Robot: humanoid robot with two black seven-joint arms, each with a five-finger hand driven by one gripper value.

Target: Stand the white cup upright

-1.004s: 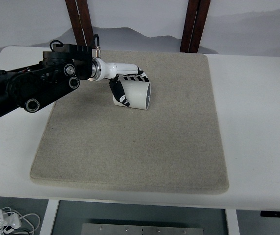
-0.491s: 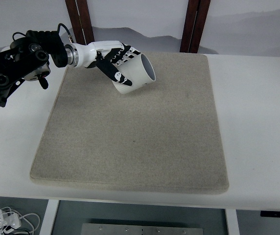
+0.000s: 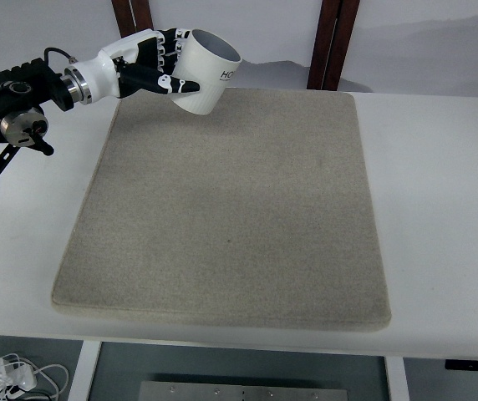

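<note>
A white cup (image 3: 207, 73) with dark lettering on its side hangs in the air above the far left corner of the beige mat (image 3: 231, 209). It is tilted, with its open mouth pointing up and to the right. My left hand (image 3: 162, 67) is shut on the cup, its white and black fingers (image 3: 157, 81) wrapped around the cup's left side. The left arm comes in from the left edge. My right arm does not show.
The mat lies on a white table (image 3: 439, 184). Two dark wooden posts (image 3: 331, 42) stand behind the table's far edge. Cables lie on the floor at the lower left.
My left hand has lifted the cup off the mat, carried it up and back toward the far left corner, and turned its mouth from sideways to more upward.
</note>
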